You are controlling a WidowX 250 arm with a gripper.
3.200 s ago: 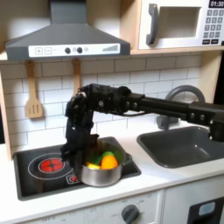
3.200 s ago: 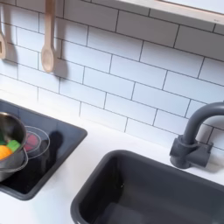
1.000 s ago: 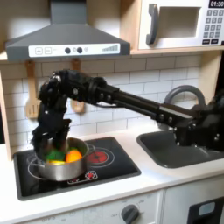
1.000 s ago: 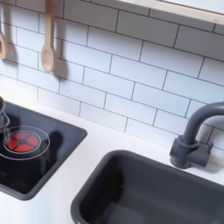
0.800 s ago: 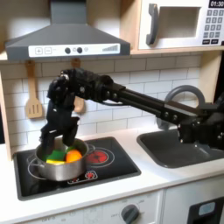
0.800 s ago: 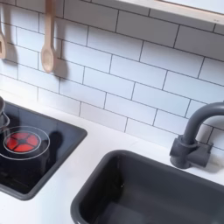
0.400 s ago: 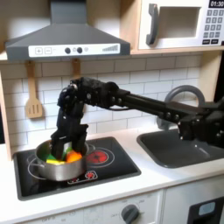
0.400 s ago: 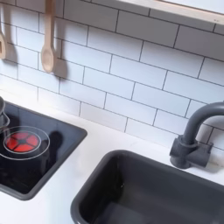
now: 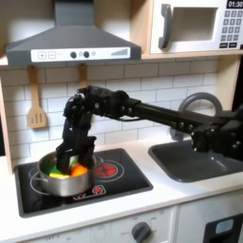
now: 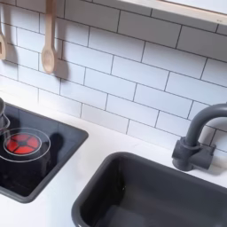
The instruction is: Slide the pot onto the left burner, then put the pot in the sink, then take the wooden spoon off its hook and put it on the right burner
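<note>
First exterior view — item list. Pot: shiny steel, sitting on the left burner of the black cooktop, with orange and green toy food inside. Hand: black, lowered into or just over the pot's far rim, at the end of a long arm reaching in from the first exterior view's right; it is open, not clenched on the rim, though the fingers merge with the dark wrist. Right burner: red ring, bare, just right of the pot. Sink: dark grey basin, well to the right of the pot, past a strip of white tabletop, with the arched faucet behind it.

Key relation: the pot lies directly beneath the hand, and the sink lies well to its right at about the same depth — so the coming carry looks like a lift and a long rightward travel over the right burner and the basin's rim. The first step of the task appears done.

Second exterior view — closer on the right half. It adds the wooden spoon, hanging upright on the tile wall, bowl down, long axis vertical, above the cooktop's far edge. It shows the basin as bare, which the first exterior view leaves less plain.
</note>
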